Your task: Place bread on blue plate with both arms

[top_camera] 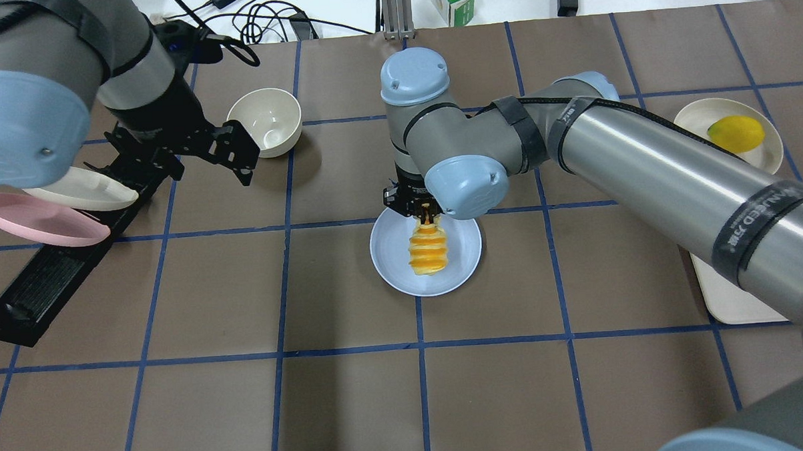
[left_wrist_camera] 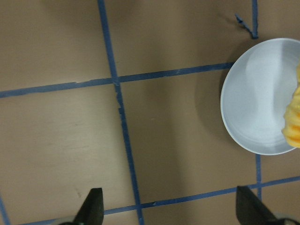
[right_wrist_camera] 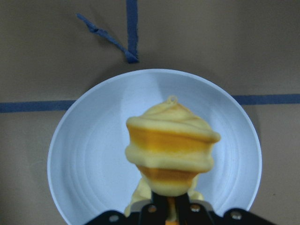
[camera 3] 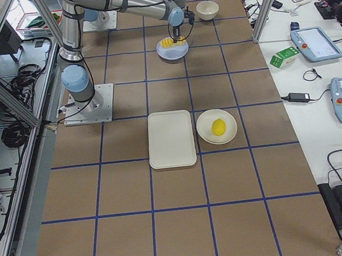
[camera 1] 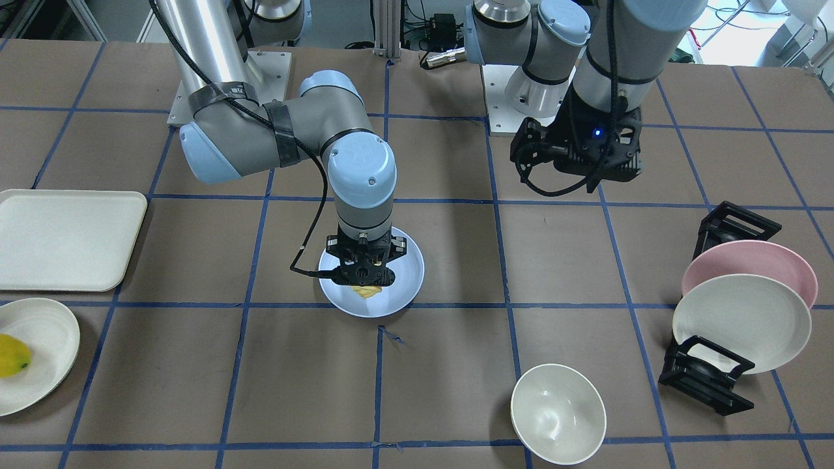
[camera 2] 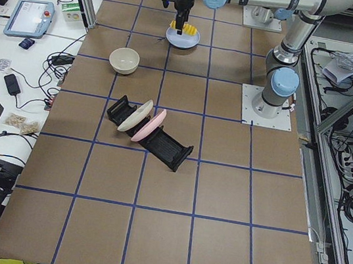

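Note:
The blue plate (top_camera: 390, 256) sits on the brown table mat near the middle; it also shows in the front view (camera 1: 409, 266) and both wrist views (right_wrist_camera: 84, 159) (left_wrist_camera: 253, 103). My right gripper (top_camera: 426, 214) is shut on one end of the bread (top_camera: 428, 251), a ridged cream and orange loaf (right_wrist_camera: 171, 150) that lies over the plate's middle. I cannot tell whether the bread touches the plate. My left gripper (left_wrist_camera: 171, 211) is open and empty, raised above the table to the plate's left (top_camera: 202, 149), near the dish rack.
A white bowl (top_camera: 267, 120) stands in front of the left gripper. A black rack (camera 1: 704, 374) holds a pink plate (camera 1: 749, 264) and a cream plate (camera 1: 743, 322). A cream tray (camera 1: 65, 238) and a white plate (camera 1: 45, 365) with a yellow fruit (camera 1: 13, 355) lie on the right arm's side.

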You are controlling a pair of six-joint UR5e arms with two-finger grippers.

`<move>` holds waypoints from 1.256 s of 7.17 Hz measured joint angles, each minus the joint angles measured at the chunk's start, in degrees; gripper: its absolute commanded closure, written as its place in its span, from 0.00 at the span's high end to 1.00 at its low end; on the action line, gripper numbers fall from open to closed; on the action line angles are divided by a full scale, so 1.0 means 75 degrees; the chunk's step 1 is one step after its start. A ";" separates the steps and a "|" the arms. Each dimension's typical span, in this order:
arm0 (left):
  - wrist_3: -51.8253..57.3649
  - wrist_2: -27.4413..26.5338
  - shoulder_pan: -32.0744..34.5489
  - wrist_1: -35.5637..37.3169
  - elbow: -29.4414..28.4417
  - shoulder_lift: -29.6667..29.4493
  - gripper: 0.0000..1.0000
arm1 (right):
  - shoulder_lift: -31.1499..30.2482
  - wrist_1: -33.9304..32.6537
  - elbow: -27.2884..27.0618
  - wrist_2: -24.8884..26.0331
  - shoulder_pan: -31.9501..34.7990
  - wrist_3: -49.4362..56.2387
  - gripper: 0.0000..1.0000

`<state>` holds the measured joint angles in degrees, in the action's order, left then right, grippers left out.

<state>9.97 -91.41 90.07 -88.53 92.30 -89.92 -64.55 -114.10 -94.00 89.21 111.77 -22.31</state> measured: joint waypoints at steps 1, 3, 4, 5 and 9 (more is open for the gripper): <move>0.0017 -0.0096 -0.0027 -0.0288 -0.0301 0.0089 1.00 | 0.0101 -0.0035 -0.0003 0.0000 0.0035 -0.0001 0.05; -0.0113 -0.0045 -0.0051 -0.0400 -0.0590 -0.0004 1.00 | 0.0316 -0.0215 -0.0008 0.0000 0.0141 -0.0004 0.28; -0.0347 0.0060 -0.0054 -0.0365 -0.0627 -0.0055 1.00 | 0.0413 -0.0336 -0.0028 0.0000 0.0192 -0.0009 0.54; -0.0557 0.0119 -0.0056 -0.0347 -0.0639 -0.0079 1.00 | 0.0476 -0.0449 -0.0087 0.0003 0.0215 -0.0006 0.69; -0.0702 0.0139 -0.0060 -0.0336 -0.0545 -0.0041 1.00 | 0.0452 -0.1236 -0.0468 0.0028 0.0216 -0.0018 1.00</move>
<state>4.70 -90.37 89.62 -91.06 88.21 -90.23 -61.16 -123.37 -97.51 89.42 113.39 -22.45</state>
